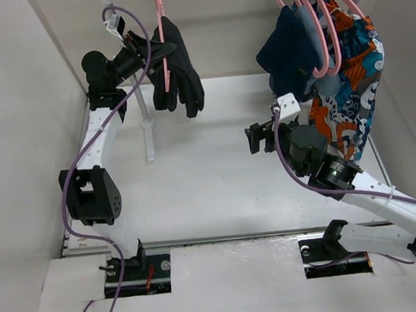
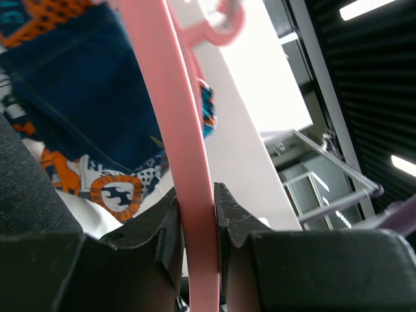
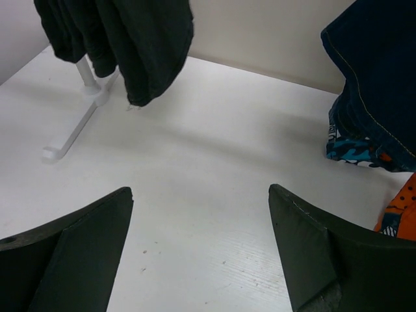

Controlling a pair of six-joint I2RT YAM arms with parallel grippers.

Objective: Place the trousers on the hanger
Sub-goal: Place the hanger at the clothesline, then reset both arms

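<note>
Pinching the hanger [image 2: 182,130], trousers [image 1: 182,77] draped, in our left end effector [image 2: 195,192], right end effector [image 3: 200,190] spread, we judge release next.

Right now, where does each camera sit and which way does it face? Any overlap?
Top external: above and behind the bases, looking down on the table; left arm and right arm show, trousers hanging on the hanger.
Left wrist: on the left arm, looking up along the left gripper, shut on the hanger; navy garment behind.
Right wrist: on the right arm, looking low across the table; right gripper open, empty.
Shared: top and right wrist both show the trousers; both wrist views catch the navy garment.
</note>
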